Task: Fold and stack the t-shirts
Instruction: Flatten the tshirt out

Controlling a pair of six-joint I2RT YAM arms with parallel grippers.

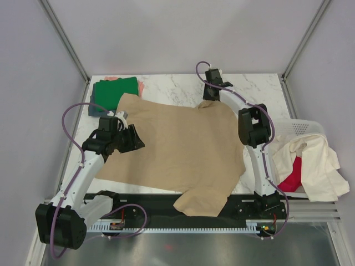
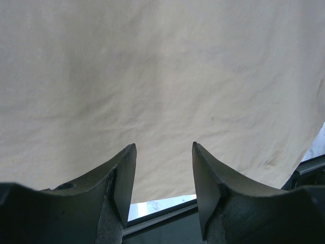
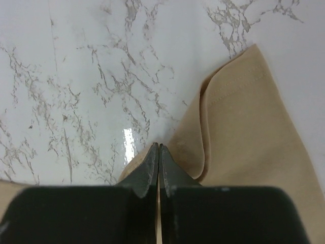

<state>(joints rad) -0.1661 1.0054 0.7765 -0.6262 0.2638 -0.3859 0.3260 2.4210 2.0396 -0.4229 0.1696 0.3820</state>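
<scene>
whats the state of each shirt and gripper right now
tan t-shirt: spread flat, unfolded
green t-shirt: folded, far left
cream t-shirt: crumpled, draped over the basket
red t-shirt: crumpled, beneath the cream t-shirt
left gripper: open, over the tan t-shirt
right gripper: shut on the tan t-shirt's edge

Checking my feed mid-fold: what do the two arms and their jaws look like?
Both arms have white links with chunky black joint housings; the left arm and right arm each carry a looping purple cable. The left gripper and right gripper have dark, matte, wedge-shaped jaws tapering to thin tips. No markings are readable.
</scene>
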